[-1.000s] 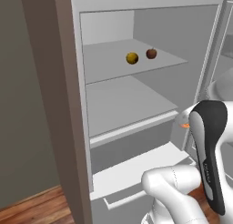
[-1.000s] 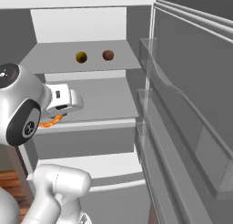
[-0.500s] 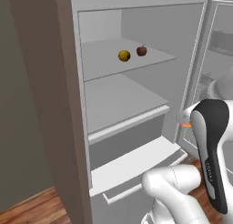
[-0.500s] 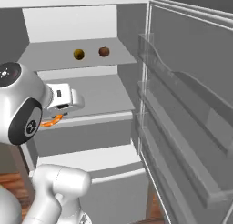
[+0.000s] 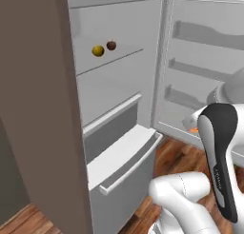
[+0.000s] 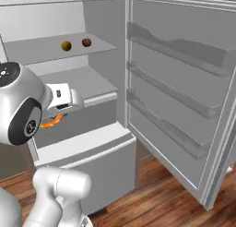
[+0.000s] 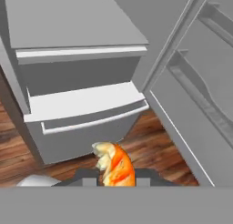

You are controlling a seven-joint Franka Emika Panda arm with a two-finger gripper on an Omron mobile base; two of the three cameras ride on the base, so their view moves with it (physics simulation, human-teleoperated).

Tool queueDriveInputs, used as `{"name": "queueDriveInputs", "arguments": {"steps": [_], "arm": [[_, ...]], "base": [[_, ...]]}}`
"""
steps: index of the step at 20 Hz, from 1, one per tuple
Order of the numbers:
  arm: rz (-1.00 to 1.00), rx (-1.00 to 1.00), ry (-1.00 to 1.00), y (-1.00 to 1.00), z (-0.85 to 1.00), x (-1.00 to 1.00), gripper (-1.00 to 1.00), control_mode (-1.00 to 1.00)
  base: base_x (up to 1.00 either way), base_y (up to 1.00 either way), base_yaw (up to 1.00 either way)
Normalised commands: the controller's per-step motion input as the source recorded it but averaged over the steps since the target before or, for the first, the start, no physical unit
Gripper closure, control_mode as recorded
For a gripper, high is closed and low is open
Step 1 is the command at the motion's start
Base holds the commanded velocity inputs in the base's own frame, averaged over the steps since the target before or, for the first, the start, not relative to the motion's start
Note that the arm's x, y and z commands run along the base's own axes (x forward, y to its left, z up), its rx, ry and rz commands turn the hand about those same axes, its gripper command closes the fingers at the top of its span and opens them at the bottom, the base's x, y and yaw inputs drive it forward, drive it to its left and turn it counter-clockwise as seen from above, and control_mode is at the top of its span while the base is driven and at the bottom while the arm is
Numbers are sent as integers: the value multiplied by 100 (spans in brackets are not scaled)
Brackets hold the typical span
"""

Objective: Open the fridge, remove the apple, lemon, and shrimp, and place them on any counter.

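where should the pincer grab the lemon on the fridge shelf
Across the lemon's round middle, coming straight in from the open front of the fridge. It sits on the shelf left of the apple with a small gap, so set the fingers left and right.

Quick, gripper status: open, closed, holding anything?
Gripper: closed on the shrimp, out in front of the open fridge.

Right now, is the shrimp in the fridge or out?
Out: the shrimp sits between the fingers, in front of the fridge.
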Motion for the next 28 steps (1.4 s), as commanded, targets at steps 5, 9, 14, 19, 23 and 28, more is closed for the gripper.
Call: {"name": "queueDriveInputs", "arguments": {"steps": [5, 9, 14, 19, 23, 28], "arm": [[0, 0, 0, 0, 0, 0, 100, 100], [0, 0, 0, 0, 0, 0, 100, 100], [0, 0, 0, 0, 0, 0, 100, 100], [0, 0, 0, 0, 0, 0, 100, 100], [0, 0, 0, 0, 0, 0, 100, 100], [0, 0, 0, 0, 0, 0, 100, 100]], "base": [[-92, -1, -60], [-90, -26, -56], [-83, -43, -52], [-48, -52, -43], [5, -67, -26], [0, -83, -22]]}}
